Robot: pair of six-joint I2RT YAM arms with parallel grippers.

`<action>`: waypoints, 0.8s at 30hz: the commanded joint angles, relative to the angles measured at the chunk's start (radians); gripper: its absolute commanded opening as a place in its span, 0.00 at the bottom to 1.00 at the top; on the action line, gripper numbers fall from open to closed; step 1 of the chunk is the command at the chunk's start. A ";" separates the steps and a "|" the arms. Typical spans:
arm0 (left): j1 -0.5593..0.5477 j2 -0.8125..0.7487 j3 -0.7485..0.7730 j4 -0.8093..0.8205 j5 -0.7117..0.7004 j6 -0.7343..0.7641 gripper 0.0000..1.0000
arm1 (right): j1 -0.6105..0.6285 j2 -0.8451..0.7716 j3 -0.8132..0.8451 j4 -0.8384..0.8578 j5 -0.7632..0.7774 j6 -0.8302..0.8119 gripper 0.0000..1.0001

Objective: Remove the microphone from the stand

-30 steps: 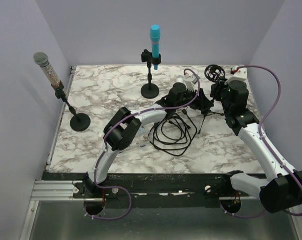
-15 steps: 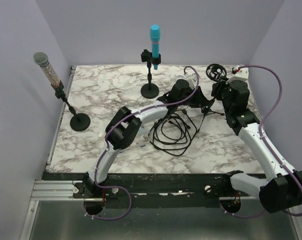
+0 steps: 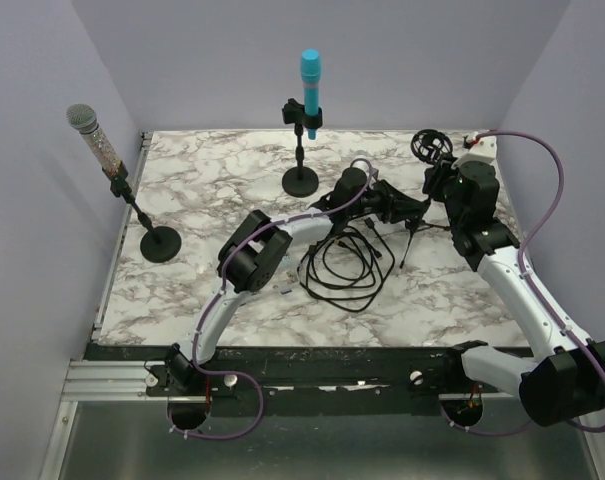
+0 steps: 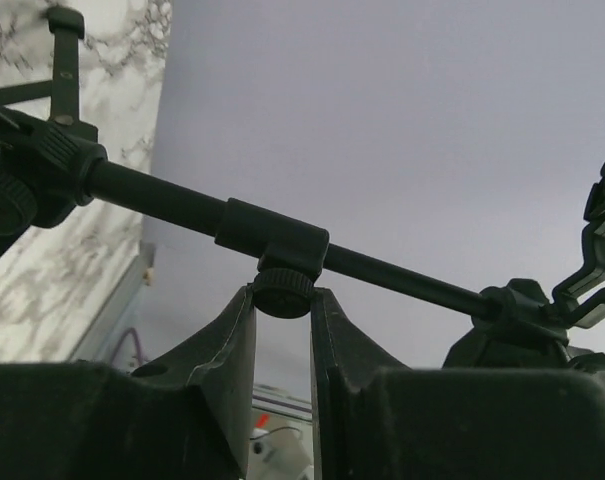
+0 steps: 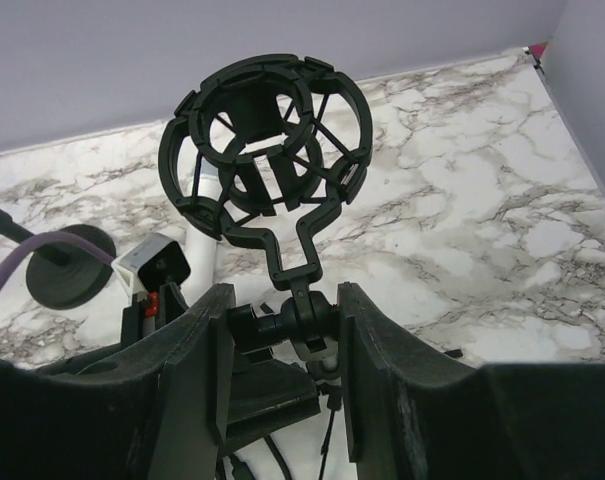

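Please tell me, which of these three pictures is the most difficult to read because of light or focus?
Left wrist view: most difficult; the stand's rod and the left claw are almost black shapes against the bright wall. Right wrist view: the shock mount is sharp, the near fingers dark and without detail. Top view: even light, only soft shadows on the table, no glare.

tbl: marble table (image 3: 212,170) | on it: silver-mic stand (image 3: 160,243) | blue-mic stand (image 3: 301,181) | cable coil (image 3: 344,268)
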 commanded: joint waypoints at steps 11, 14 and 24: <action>-0.008 -0.080 -0.206 0.266 -0.072 -0.395 0.82 | 0.001 0.007 -0.037 -0.051 -0.022 0.054 0.01; -0.005 -0.098 -0.217 0.258 -0.063 -0.318 0.99 | 0.001 0.007 -0.038 -0.052 -0.020 0.054 0.01; -0.002 -0.343 -0.524 0.254 -0.035 0.017 0.99 | 0.001 0.013 -0.034 -0.073 -0.011 0.056 0.01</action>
